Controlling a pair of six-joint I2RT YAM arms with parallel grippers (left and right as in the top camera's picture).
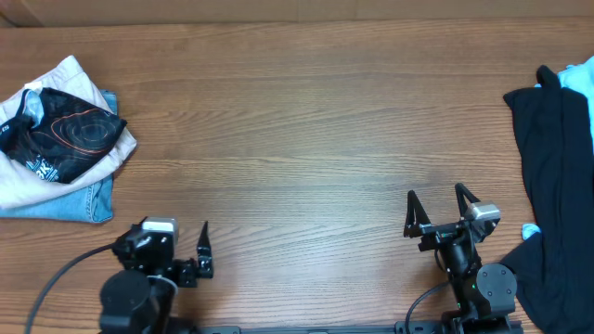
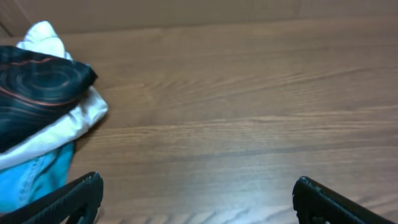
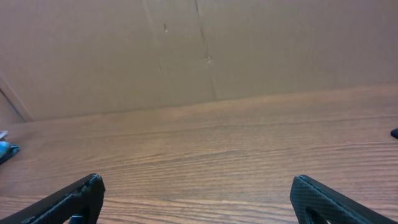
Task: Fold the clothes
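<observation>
**While both grippers are held open and empty, the jersey is found on the pile ahead-left of the left gripper**

Since nothing is seen between their fingers in either wrist view, the left gripper (image 2: 198, 183) and the right gripper (image 1: 434, 197) are judged to be empty, jaws spread wide and pointed forward over bare table (image 1: 306, 139). Both are well above the table and close to their bases: the middle of the table is left free and neither pile is shaded from the overhead camera.

The jersey (image 1: 65, 134) is located ahead of the left gripper and well off to its left, and well apart from the right gripper, across the whole table. It is laid as a compact bundle on top of a beige garment (image 1: 19, 186), which in turn is stacked on blue jeans (image 1: 79, 199); the contour-line pattern is turned upward. Such stacking suggests that a finished-items pile is being built there, though how neatly the jersey is folded cannot be told from these views.

Just to the right of the right gripper, plain black garments (image 1: 552, 186) are heaped loosely, with a bit of light blue cloth at their edge. They are probably kept there as unsorted stock, within that arm's reach
</observation>
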